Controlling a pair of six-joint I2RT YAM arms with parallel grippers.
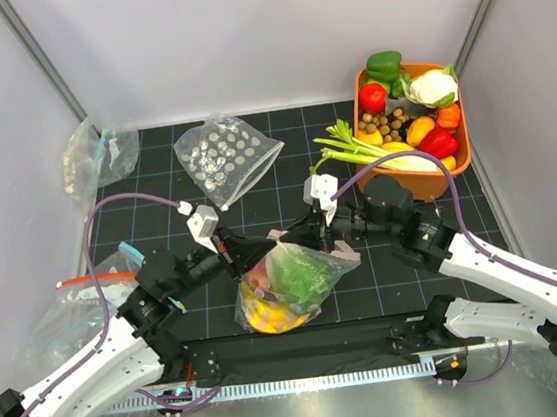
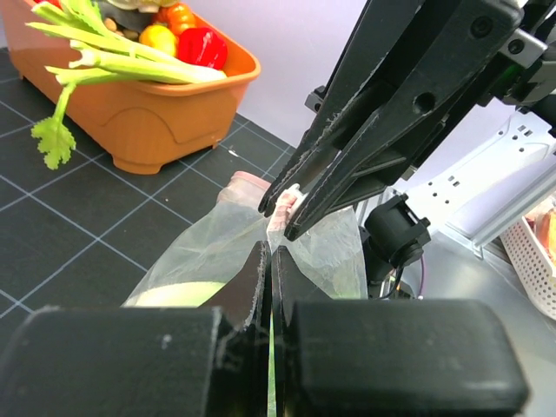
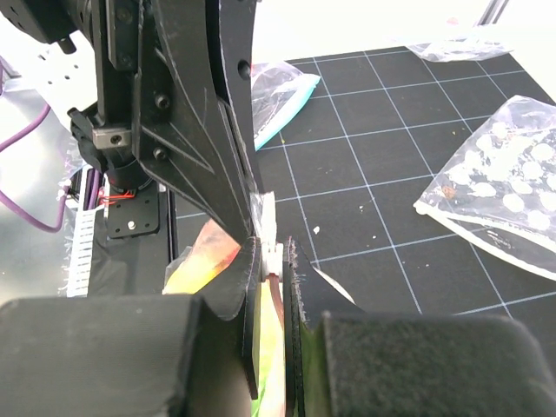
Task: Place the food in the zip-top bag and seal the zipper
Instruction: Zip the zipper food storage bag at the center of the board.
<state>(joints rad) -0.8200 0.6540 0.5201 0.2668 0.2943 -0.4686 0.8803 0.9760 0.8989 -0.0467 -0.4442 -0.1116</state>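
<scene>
We see both arms reaching inward to centre frame. The left gripper (image 1: 261, 247) and right gripper (image 1: 287, 238) each pinch the top edge of the bag (image 1: 333, 263), which holds the food (image 1: 271, 315).

Both arms reach inward from the near edge, forearms converging over mid-table. Left gripper (image 1: 242, 256): jaws pressed flat together on the top edge of the zip-top bag (image 1: 297, 279). Right gripper (image 1: 284, 238): jaws a sliver apart, pinching the same edge. The two sets of fingertips face each other, almost touching.
</scene>
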